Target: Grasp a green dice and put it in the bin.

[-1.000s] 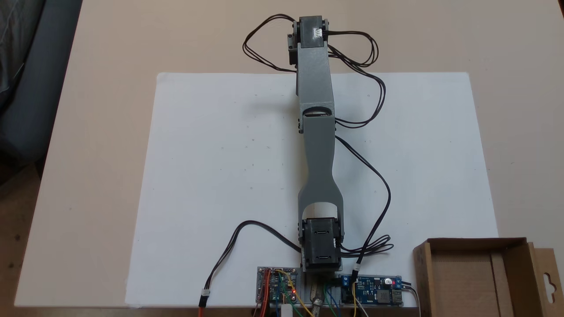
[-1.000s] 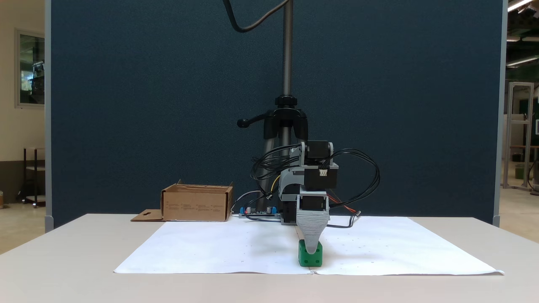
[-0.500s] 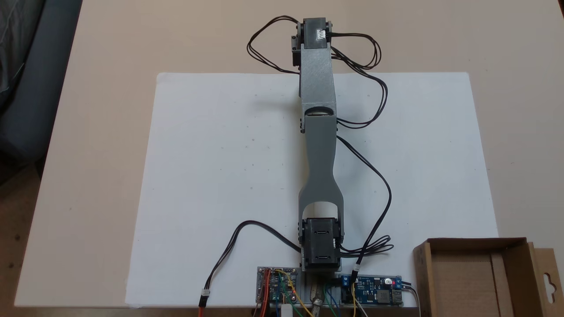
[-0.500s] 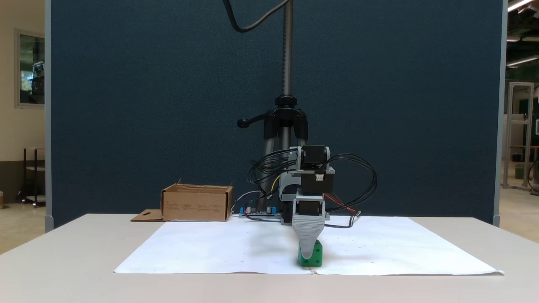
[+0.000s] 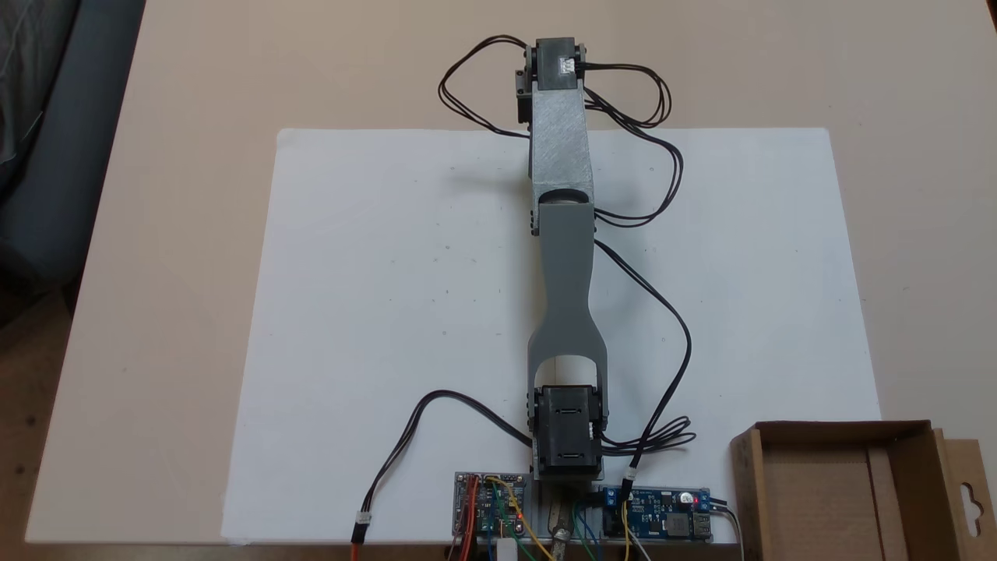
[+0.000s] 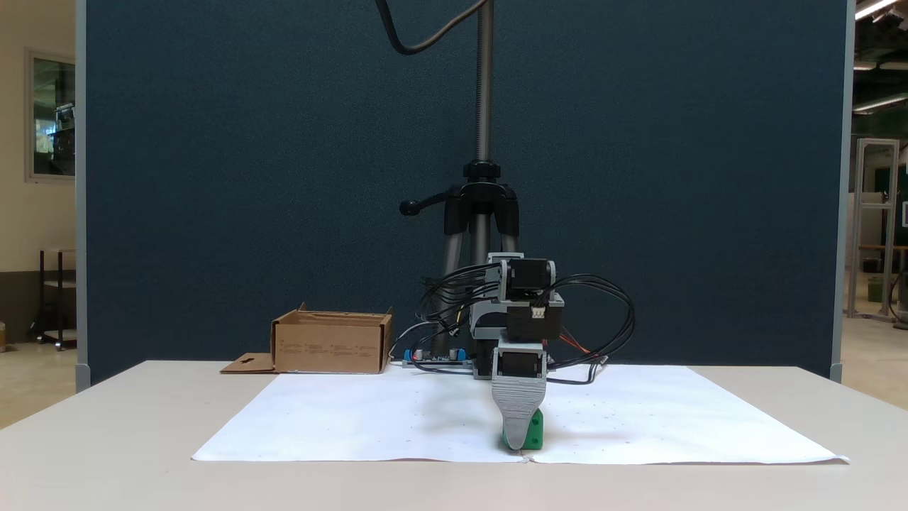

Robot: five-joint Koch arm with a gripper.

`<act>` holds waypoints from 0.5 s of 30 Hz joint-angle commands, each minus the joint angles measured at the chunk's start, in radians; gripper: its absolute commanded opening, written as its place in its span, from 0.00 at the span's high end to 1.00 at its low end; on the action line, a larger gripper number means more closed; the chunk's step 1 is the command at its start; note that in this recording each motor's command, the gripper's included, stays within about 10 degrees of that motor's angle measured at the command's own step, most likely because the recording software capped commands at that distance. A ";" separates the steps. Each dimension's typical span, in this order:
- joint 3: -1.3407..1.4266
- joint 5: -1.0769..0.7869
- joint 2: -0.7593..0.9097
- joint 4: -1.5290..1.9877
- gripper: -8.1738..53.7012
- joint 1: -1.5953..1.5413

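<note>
Jaws lowered to the paper, one grey finger facing the front fixed view and covering most of the green dice (image 6: pixel 535 429). Second finger sits behind the first, so I cannot tell whether the gripper (image 6: pixel 523 441) is clenched or released. Dice sits on the white paper sheet (image 6: pixel 355 419) at the jaw tip, green showing on both sides of the finger, more to its right in this view.

Arm (image 5: pixel 562 257) stretched flat and near full reach from its base.

Risks, as judgement: at this reach the tip could press the dice into the paper, or push it sideways if the closing is off-centre; rounded edges could let it squirt out.

Bin (image 5: pixel 841 483) stands well apart, back beside the arm's base and circuit boards (image 5: pixel 658 514). Its interior looks bare cardboard.
</note>
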 commanded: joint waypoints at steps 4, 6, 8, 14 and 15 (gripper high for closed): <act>-0.038 0.008 0.037 0.095 0.21 -0.012; -0.038 0.008 0.037 0.095 0.21 -0.012; -0.038 0.008 0.029 0.087 0.21 -0.012; -0.037 0.008 0.021 0.074 0.21 -0.018; -0.037 0.008 0.021 0.074 0.21 -0.020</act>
